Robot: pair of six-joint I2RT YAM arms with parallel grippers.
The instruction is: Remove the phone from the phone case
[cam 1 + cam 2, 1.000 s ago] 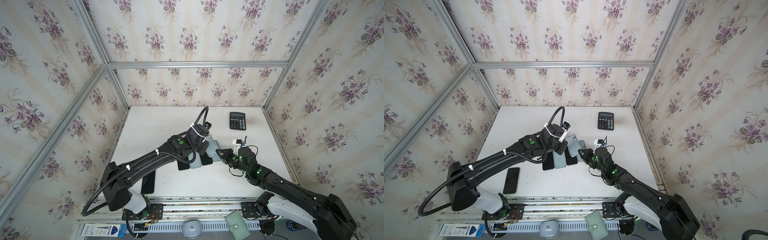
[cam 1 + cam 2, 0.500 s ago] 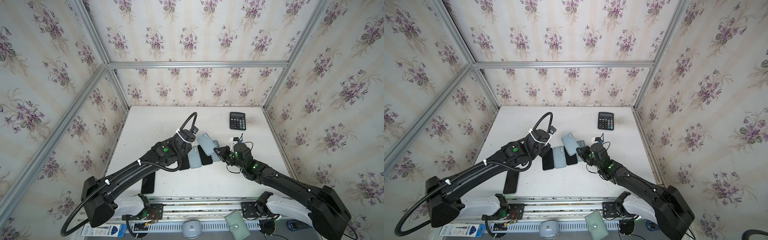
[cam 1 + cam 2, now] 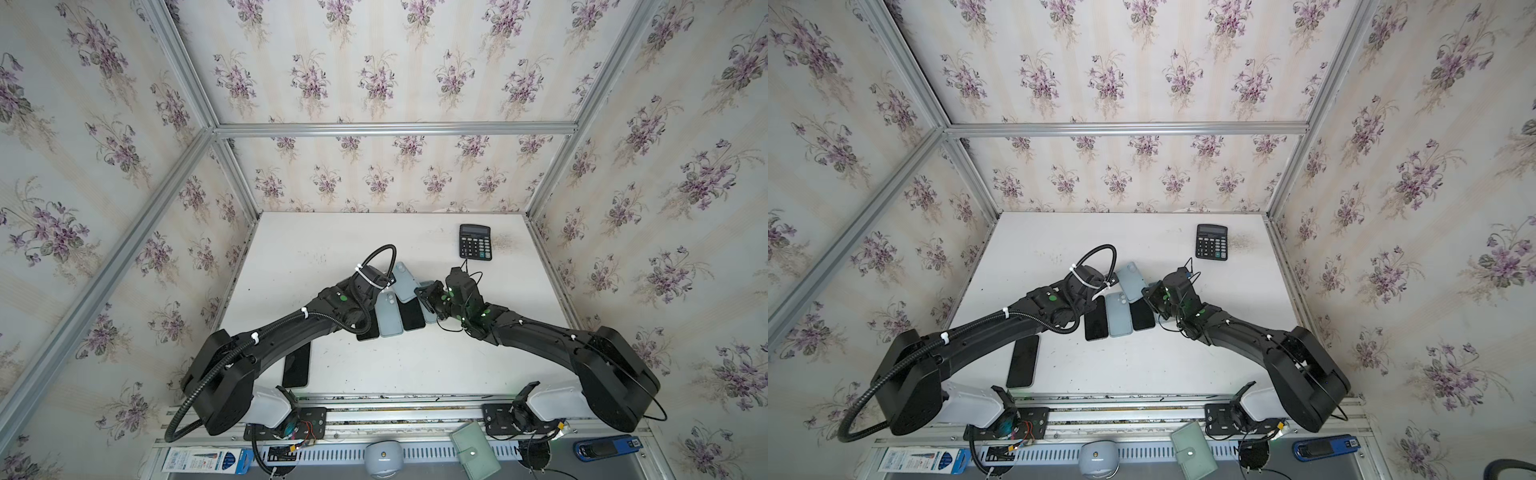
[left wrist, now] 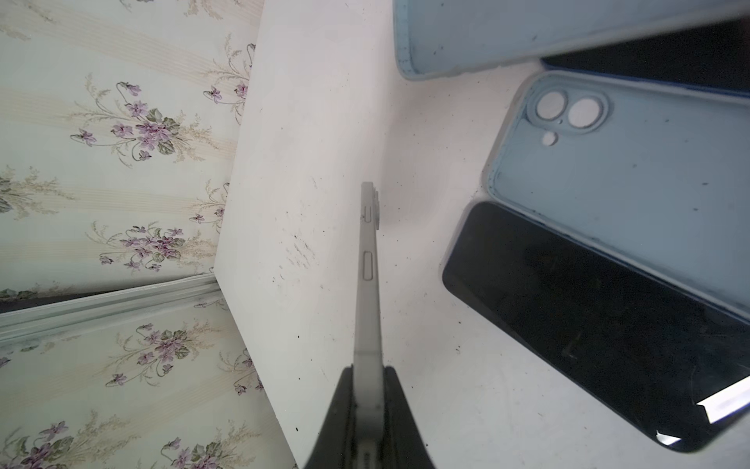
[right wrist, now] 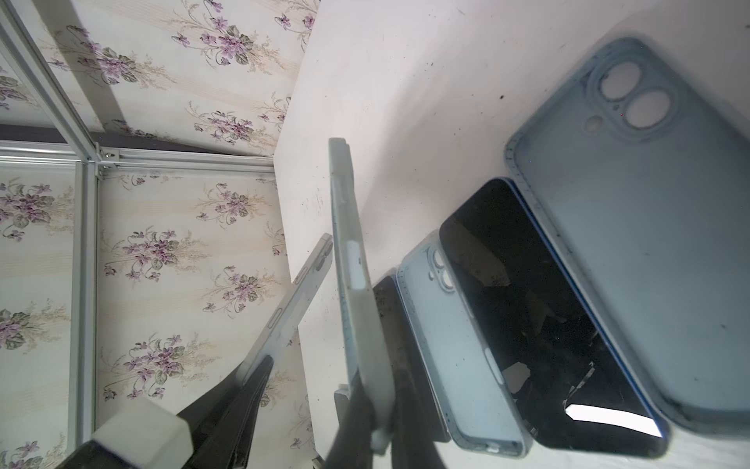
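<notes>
Plainly, the left gripper [image 4: 367, 375] is clamped on the lower end of a silver phone [image 4: 367, 276], which stands on edge between the jaws with its side buttons showing. Close beside it, the right gripper [image 5: 375, 392] is pinched tight on a pale blue phone case [image 5: 351, 260], likewise held edge-on above the white table [image 3: 332, 245]. So the phone sits in one pincer and the case in the other. In the right wrist view the phone's top end leans in close to the case, though I cannot tell whether they touch.

Below and between the two arms, a row of things lies flat on the table, side by side: a black handset [image 3: 1096, 320], a blue case with camera holes [image 3: 1119, 316] and a second black handset [image 3: 1142, 315]. Another blue case [image 3: 1131, 281] lies at the right end of that row. A third black handset [image 3: 1022, 360] lies well apart from these, near the front edge under the left arm. Towards the far right corner of the table sits a black calculator [image 3: 1212, 242], clear of both arms.
</notes>
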